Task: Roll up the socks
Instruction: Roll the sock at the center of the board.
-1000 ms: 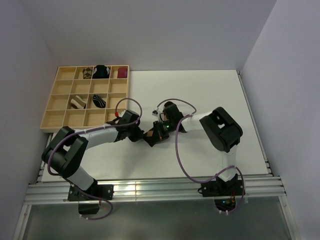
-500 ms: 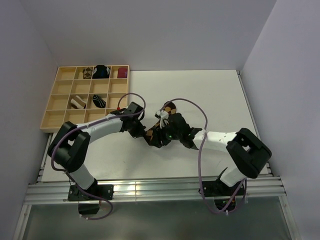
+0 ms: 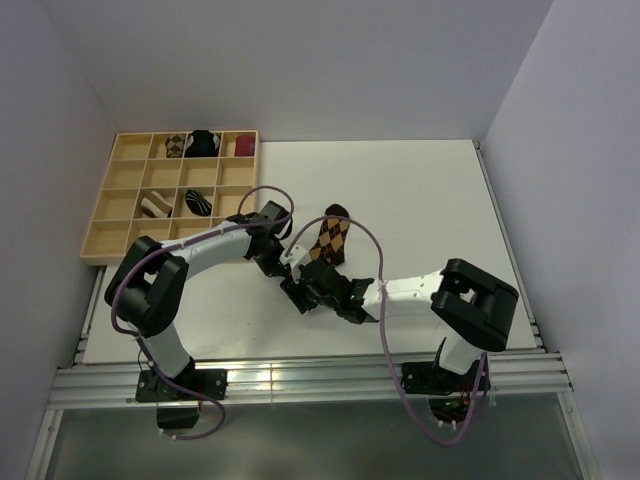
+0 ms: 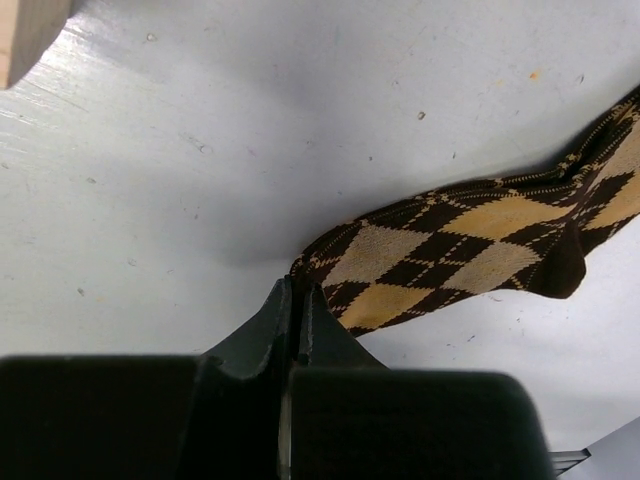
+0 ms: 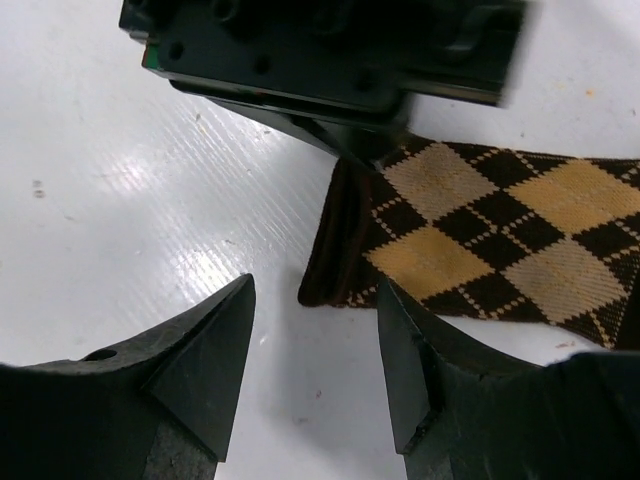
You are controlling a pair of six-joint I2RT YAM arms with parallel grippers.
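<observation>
A brown-and-tan argyle sock (image 3: pixel 325 240) lies stretched out flat in the middle of the white table. My left gripper (image 4: pixel 297 285) is shut on a corner of its cuff, seen from above at the sock's near end (image 3: pixel 288 268). My right gripper (image 5: pixel 315 285) is open just short of the cuff edge (image 5: pixel 345 240), with bare table between its fingertips; it holds nothing. From above, the right gripper (image 3: pixel 303 295) sits just nearer than the left one. In the right wrist view the left gripper's black body (image 5: pixel 330 60) crosses the top, above the sock (image 5: pixel 490 230).
A wooden compartment tray (image 3: pixel 110 230) stands at the far left; its corner (image 4: pixel 30 30) shows in the left wrist view. It holds a brown-and-cream striped roll (image 3: pixel 155 205), a black thin-striped roll (image 3: pixel 198 202), an argyle roll (image 3: pixel 174 146), a black-and-blue bundle (image 3: pixel 205 143) and a maroon bundle (image 3: pixel 244 145).
The right gripper has opened, let go of the sock and turned in place. The bunched sock now lies spread out. The left gripper has closed on the cuff.
</observation>
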